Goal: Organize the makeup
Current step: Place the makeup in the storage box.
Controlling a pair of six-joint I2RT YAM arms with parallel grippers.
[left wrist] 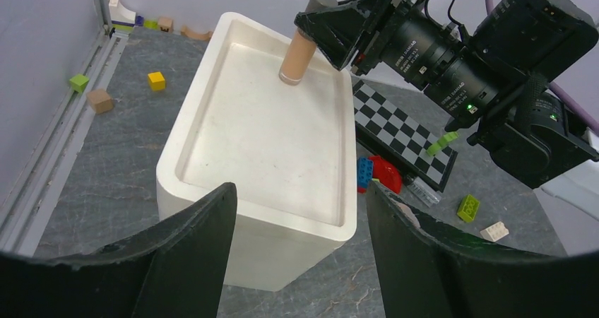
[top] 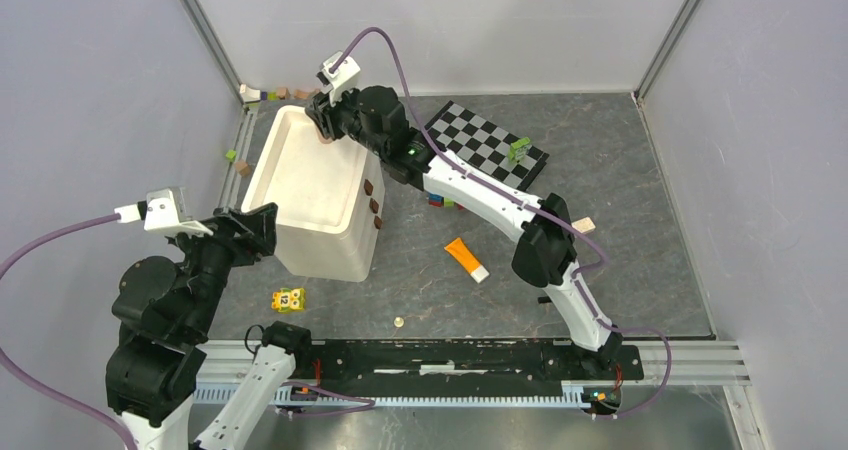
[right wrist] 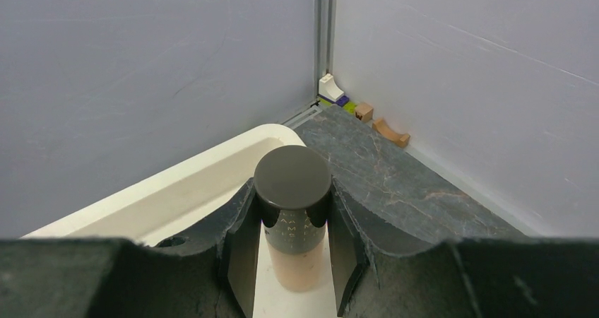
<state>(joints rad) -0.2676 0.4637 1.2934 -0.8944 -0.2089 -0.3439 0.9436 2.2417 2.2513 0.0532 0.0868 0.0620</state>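
Right jaws pinch the clear peach-filled tube with dark cap (right wrist: 293,226) upright. Just below them is the far corner of the cream plastic tub (left wrist: 247,251), likely the drop spot. Left jaws hang spread at its near end, perhaps to steady it.

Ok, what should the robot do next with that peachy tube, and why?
Probably lower it a little and let go: the right gripper holds the peach-filled tube by its dark cap over the far end of the white bin, whose floor looks bare.
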